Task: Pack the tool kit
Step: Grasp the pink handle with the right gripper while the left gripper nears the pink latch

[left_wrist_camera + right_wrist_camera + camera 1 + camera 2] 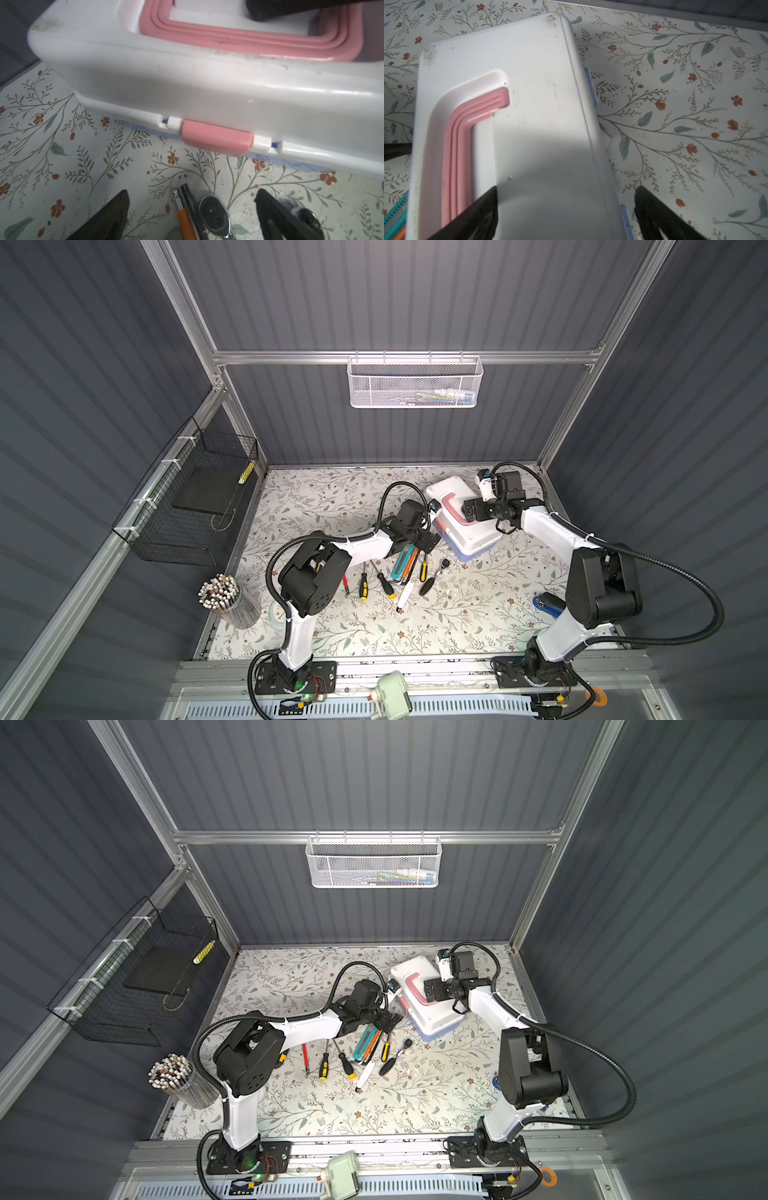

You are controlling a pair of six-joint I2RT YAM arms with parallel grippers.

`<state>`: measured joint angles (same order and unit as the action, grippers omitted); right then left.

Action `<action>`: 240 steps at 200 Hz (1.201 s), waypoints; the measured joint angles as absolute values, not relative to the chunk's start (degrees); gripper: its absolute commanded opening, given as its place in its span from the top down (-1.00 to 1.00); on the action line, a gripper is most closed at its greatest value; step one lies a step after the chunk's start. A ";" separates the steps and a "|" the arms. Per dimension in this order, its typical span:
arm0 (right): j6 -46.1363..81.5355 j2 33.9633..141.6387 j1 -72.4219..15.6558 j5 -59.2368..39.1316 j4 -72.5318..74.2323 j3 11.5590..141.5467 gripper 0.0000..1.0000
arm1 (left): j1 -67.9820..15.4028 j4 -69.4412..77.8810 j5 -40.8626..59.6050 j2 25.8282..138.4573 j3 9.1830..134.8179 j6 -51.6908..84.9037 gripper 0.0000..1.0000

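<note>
Right of centre and slightly below it in both top views, the tool kit (478, 537) sits askew on the flowered worktop (332, 626). It is shut: the white lid (542, 83) is down on the light blue base (295, 165), the pink handle (454, 145) is folded flat in its recess, and the pink latch (217, 138) is closed on the lid's front edge. So nothing is packed yet, and I'd say the step in hand is getting the box open. The left tool (192, 194) hangs low just in front of the latch, its fingers apart with nothing gripped. The right tool (566, 189) is over the lid, also spread wide, one finger beside the handle and the other out past the lid's hinge edge. Whether it touches the lid I cannot tell. To do this well, one fingertip should catch the latch's lower lip and flip it up. The other arm should steady the box lightly, since pressing hard could bind the catch. Below the box lie the loose tools, close enough to be knocked. I count three black-and-yellow screwdrivers (323, 1065), one red hex key (305, 1056), one teal knife (361, 1042), one orange-handled blade (375, 1039), one slim white piece (365, 1073) and one ratchet (395, 1058). That makes eight, and a bit of yellow under the left arm may be a ninth.
</note>
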<state>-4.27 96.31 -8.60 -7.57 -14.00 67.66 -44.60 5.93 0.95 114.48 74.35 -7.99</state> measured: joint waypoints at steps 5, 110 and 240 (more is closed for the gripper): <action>-4.56 96.42 -8.49 -7.97 -13.82 67.68 -0.95 | -44.60 5.76 1.08 114.74 74.54 -8.14 -0.87; -7.88 99.96 -7.90 -13.23 -13.32 70.85 -0.41 | -44.69 4.16 0.05 119.33 81.52 -10.28 -0.81; 3.29 97.51 -8.03 -4.16 -17.04 69.71 -0.27 | -44.71 8.40 -4.47 120.20 76.27 -12.51 -0.84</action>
